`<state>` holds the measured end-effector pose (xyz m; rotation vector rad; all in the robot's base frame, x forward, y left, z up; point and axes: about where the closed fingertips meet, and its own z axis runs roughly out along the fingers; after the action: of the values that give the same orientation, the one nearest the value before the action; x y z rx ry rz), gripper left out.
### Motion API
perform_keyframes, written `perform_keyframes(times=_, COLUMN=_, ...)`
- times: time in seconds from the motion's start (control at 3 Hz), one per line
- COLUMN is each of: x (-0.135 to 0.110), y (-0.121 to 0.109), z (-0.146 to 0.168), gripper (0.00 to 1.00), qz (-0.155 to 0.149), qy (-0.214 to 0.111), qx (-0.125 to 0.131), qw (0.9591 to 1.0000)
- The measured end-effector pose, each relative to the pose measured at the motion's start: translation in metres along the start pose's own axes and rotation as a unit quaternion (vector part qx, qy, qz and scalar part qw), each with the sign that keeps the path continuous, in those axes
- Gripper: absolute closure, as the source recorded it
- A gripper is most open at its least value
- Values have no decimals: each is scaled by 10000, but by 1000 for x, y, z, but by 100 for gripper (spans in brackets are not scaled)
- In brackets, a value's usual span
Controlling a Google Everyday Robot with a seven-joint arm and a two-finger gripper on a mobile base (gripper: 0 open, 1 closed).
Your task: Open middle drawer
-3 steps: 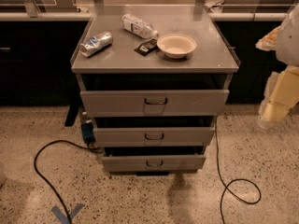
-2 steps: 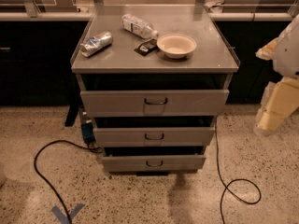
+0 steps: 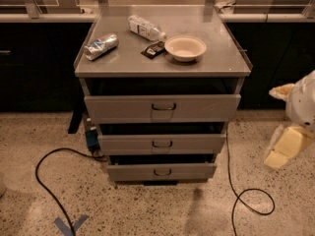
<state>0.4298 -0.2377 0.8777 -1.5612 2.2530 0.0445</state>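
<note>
Two pale-yellow pieces near the far right edge, one at the white hand's upper left, the other below it: the jaws, out over the floor, level with the lower drawers and well apart from the cabinet. They are wide open.

Leftward across speckled floor to a black cable looping down by the cabinet's right side. Then the grey cabinet, three drawer fronts stacked, a dark gap above each. Middle drawer between the tallest front above and the narrowest front below, small dark wire handle at centre, well apart from the jaws.

On the worktop: a shallow bowl right of centre, a small dark packet just beside it on the left, a clear plastic bottle lying behind, a crumpled silver can lying near the left rim.

Left of the cabinet, a blue object low down and a second black cable curving forward; blue tape mark near the bottom edge.
</note>
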Motion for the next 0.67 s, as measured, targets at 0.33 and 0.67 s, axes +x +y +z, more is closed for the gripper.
perform_keyframes(times=0.33, x=27, y=11, z=46, gripper=0, qz=216, qy=-427, qx=-254, qw=9985)
perform_keyframes(times=0.67, x=34, y=21, z=96, gripper=0, qz=57, qy=-875, qx=-791, qw=9930)
